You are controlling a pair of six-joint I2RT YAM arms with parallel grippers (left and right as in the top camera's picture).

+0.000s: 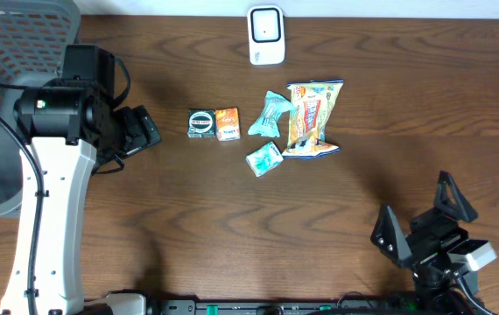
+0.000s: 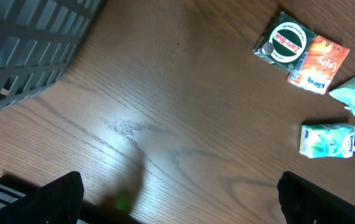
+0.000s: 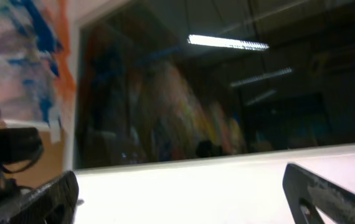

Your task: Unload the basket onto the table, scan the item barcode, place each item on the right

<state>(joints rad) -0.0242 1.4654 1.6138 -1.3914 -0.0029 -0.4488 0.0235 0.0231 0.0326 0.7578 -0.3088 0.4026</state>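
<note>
Several small items lie mid-table: a green-and-black Zam-Buk box [image 1: 201, 123], an orange box [image 1: 228, 123], a teal packet [image 1: 269, 114], a small teal-and-white pack [image 1: 264, 159] and a colourful snack bag [image 1: 312, 118]. A white scanner [image 1: 266, 35] stands at the far edge. My left gripper [image 1: 140, 129] hovers left of the Zam-Buk box, open and empty. Its wrist view shows the Zam-Buk box [image 2: 288, 42], the orange box [image 2: 318, 62] and the small pack [image 2: 327, 139] beyond the open left gripper [image 2: 180, 199]. My right gripper [image 1: 418, 214] is open at the near right; in its own view the right gripper [image 3: 180, 193] faces the room.
A grey mesh basket [image 1: 4, 52] stands at the far left corner, behind the left arm; its wall [image 2: 22, 43] fills the wrist view's upper left. Bare wood lies between the items and the right gripper.
</note>
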